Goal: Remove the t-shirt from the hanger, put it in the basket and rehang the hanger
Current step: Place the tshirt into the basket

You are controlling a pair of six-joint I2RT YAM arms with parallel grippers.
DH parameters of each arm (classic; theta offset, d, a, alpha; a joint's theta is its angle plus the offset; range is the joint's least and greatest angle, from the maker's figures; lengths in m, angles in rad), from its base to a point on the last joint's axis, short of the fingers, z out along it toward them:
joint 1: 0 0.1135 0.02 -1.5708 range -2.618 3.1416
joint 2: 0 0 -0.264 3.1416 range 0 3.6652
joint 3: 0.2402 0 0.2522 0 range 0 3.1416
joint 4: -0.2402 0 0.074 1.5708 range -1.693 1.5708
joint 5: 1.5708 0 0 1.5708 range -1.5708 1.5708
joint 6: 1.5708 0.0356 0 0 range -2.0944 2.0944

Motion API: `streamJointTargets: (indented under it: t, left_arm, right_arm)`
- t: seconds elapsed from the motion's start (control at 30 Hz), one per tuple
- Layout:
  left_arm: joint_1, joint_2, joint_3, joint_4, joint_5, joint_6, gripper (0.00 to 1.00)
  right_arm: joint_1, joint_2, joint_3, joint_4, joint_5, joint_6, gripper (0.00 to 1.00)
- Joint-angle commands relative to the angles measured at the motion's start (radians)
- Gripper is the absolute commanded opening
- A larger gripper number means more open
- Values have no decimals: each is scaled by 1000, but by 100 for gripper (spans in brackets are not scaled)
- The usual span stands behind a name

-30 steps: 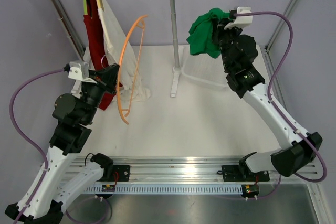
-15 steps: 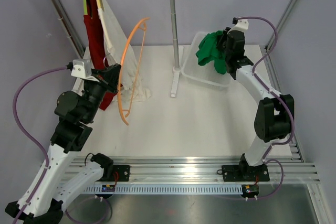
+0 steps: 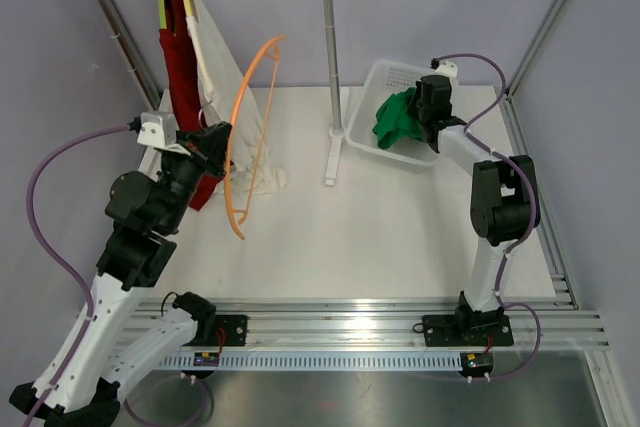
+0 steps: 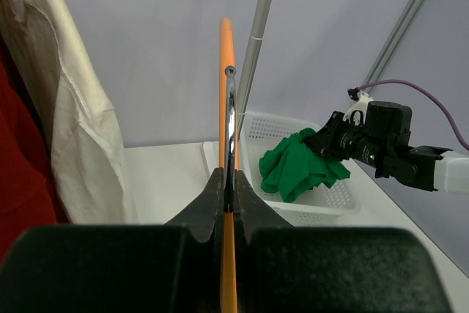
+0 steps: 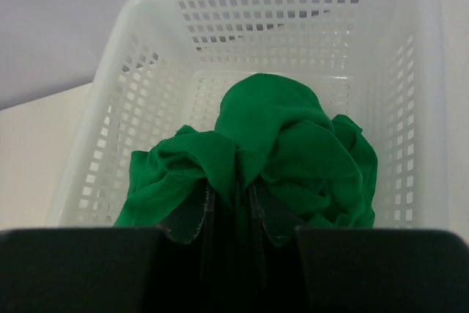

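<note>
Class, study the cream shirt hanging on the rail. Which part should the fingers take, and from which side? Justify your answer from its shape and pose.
Probably the loose lower hem of the cream shirt, approached from the robot's right. The fabric fans out and bunches there, down at the table, giving a fold to pinch. The red garment crowds its left side.

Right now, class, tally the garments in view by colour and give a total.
Green t-shirt: 1
Red garment: 1
Cream garment: 1
Total: 3
</note>
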Motion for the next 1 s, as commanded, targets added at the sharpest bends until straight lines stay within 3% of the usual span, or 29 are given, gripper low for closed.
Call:
streamJointTargets:
  t: [0.0,0.07,0.17,0.2,0.4,0.43,0.53,0.73,0.97]
  left_arm:
    - [-3,3,58,47,21,-1,0]
    - [-3,5,56,44,20,1,0]
    - [-3,9,59,42,18,2,0]
    - [-3,11,61,41,18,4,0]
    - [-3,9,62,35,20,4,0]
    - [-3,11,64,36,21,4,0]
    - [-3,12,65,30,23,4,0]
    - [-3,17,70,22,23,4,0]
    - [-3,34,84,1,24,5,0]
  right_arm:
    - [-4,9,30,13,-9,-6,7]
    - [-4,3,41,1,-31,-15,12]
    - [-4,-27,47,-24,-49,-24,30]
    - [-4,-37,45,-25,-51,-26,48]
    - [-3,-126,21,-33,-68,-34,77]
    - [-3,-146,21,-38,-68,-35,87]
    - [-3,-188,19,-50,-72,-37,99]
    - [10,-252,56,-165,-23,18,99]
    - [56,-387,-24,-139,-69,3,100]
